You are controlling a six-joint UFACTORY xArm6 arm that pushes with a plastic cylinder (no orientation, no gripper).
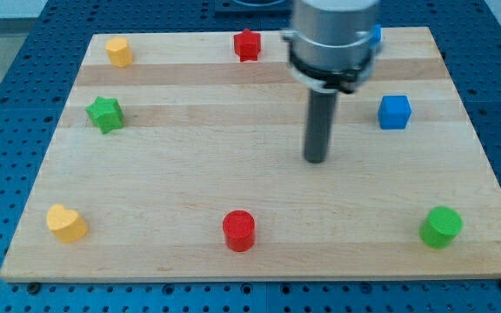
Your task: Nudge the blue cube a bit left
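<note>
The blue cube point(395, 112) sits on the wooden board point(190, 191) at the view's right, in the upper half. My tip point(317, 160) is near the board's middle, to the left of the blue cube and a little lower, well apart from it. The arm's grey body hangs above the rod at the view's top.
A red star block point(247, 44) and a yellow block point(119, 51) lie at the top. A second blue block point(376, 35) peeks out behind the arm. A green star point(105, 114) is at left. A yellow heart point(66, 223), red cylinder point(239, 230) and green cylinder point(442, 227) lie along the bottom.
</note>
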